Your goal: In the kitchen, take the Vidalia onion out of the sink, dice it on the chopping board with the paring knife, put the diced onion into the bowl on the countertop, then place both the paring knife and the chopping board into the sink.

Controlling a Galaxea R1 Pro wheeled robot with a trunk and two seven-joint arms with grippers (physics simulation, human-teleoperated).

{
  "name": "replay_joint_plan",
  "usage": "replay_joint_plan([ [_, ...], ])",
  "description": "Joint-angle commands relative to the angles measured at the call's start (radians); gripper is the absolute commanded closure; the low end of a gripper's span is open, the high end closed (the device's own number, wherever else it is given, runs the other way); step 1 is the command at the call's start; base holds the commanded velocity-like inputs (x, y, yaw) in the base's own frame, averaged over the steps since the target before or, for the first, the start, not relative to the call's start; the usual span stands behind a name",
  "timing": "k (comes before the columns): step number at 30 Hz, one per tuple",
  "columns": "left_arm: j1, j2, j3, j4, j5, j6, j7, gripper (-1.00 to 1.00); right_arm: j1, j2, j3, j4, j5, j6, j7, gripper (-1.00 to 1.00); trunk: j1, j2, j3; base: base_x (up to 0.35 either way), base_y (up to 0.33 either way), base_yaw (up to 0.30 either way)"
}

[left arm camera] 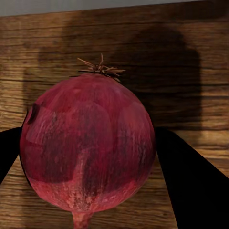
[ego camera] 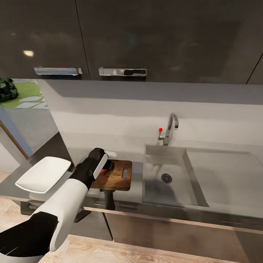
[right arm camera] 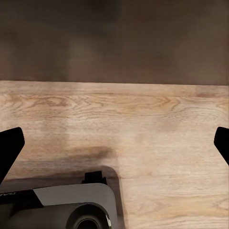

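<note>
The dark red Vidalia onion [left arm camera: 88, 152] sits between my left gripper's two black fingers [left arm camera: 191, 186], which press on both its sides. Behind it lies the brown chopping board [left arm camera: 181, 47], with the onion's shadow on it. In the head view my left gripper [ego camera: 106, 164] is over the left end of the chopping board [ego camera: 118, 179], and a bit of the onion [ego camera: 108, 167] shows beside it. The white bowl [ego camera: 44, 174] rests on the grey countertop [ego camera: 137, 175] to the board's left. The steel sink [ego camera: 157, 190] lies to the right. The paring knife is hidden. My right gripper [right arm camera: 114, 145] hangs open over the floor.
A chrome tap [ego camera: 171, 128] with a red dot stands behind the basin, and the flat drainboard [ego camera: 226, 179] stretches right of it. Dark wall cabinets [ego camera: 146, 36] hang above. Pale wooden floor [right arm camera: 143, 114] and part of my base [right arm camera: 67, 205] lie below the right gripper.
</note>
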Motion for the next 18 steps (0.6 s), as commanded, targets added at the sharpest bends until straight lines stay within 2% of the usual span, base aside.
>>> replay_joint_plan([
  [1,-0.001,0.0,-0.003,0.0,0.01,0.003,0.008,1.0,0.0,-0.001,0.008,-0.003,-0.005,-0.001,-0.007,-1.0,0.001,-0.002,-0.002,0.003,0.0,0.0],
  [18,-0.001,0.0,-0.003,0.003,0.012,0.003,0.008,1.0,0.0,0.001,0.008,-0.004,-0.005,0.0,-0.007,-1.0,0.001,-0.002,-0.006,0.0,0.0,0.0],
])
